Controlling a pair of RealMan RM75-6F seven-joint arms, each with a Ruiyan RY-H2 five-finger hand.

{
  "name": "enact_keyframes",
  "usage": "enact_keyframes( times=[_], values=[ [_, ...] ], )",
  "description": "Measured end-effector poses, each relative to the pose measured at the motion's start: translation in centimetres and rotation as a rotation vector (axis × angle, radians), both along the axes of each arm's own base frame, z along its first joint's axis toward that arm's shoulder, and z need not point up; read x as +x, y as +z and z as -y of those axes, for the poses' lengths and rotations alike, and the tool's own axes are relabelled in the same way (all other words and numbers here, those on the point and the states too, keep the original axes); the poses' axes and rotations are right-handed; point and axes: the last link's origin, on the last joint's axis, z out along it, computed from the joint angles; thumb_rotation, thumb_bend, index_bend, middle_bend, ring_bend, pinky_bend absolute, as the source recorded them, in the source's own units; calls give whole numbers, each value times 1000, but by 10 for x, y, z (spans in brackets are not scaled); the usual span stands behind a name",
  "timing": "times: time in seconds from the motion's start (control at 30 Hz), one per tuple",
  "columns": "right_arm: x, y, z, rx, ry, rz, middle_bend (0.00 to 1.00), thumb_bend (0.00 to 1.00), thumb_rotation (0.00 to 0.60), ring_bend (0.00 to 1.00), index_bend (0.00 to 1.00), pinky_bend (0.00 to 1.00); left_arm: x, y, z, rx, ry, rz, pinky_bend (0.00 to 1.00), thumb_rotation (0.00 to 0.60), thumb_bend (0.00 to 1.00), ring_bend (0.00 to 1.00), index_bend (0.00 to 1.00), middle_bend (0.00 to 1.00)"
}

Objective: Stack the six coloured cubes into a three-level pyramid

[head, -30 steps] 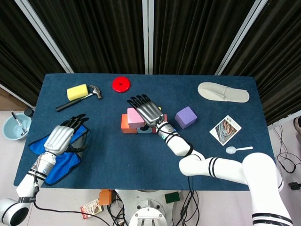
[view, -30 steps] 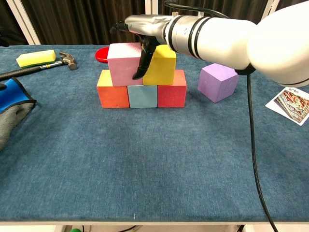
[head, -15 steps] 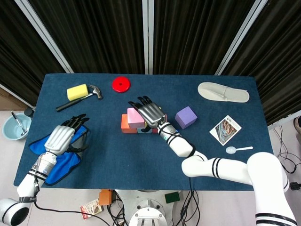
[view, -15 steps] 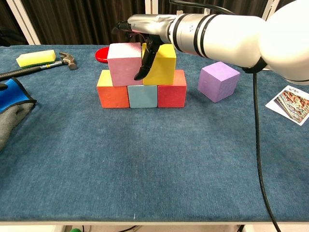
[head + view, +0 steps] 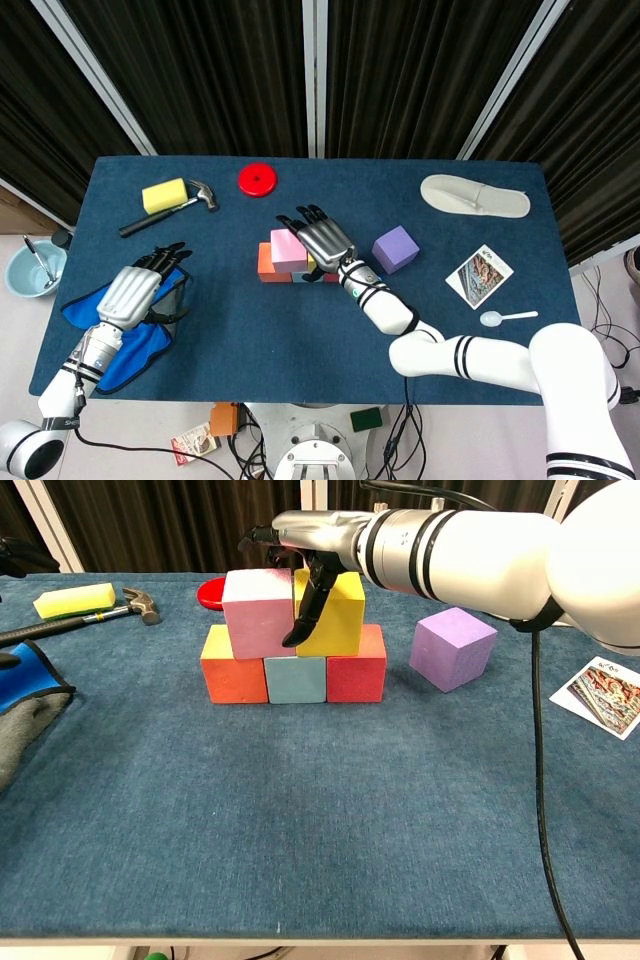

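Observation:
Three cubes form the bottom row: orange (image 5: 232,666), light blue (image 5: 296,678) and red (image 5: 356,664). A pink cube (image 5: 258,613) and a yellow cube (image 5: 335,613) sit on top of them, side by side. The purple cube (image 5: 453,648) stands alone on the cloth to the right of the stack. My right hand (image 5: 310,540) hovers flat over the second level, fingers spread, thumb hanging down in front of the yellow cube; it holds nothing. In the head view it (image 5: 322,240) hides most of the yellow cube. My left hand (image 5: 130,293) hovers open above a blue cloth (image 5: 120,340).
A hammer (image 5: 170,209) and a yellow sponge (image 5: 164,193) lie at the back left, a red disc (image 5: 257,179) behind the stack. A white slipper (image 5: 474,196), a picture card (image 5: 479,275) and a spoon (image 5: 505,318) are on the right side.
My right hand has shifted slightly right and nearer; its thumb moved from the seam between pink and yellow to the front of the yellow cube. The left hand has stayed still.

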Motion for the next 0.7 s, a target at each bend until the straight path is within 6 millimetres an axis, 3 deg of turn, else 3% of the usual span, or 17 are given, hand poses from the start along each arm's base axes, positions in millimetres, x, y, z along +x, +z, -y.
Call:
enact_keyframes(
  times=[0.7],
  values=[
    [-3, 2, -1, 6, -21, 0, 251, 78, 600, 0, 0, 0, -1, -2, -1, -7, 1, 0, 229, 461, 194, 99, 101, 42]
  ],
)
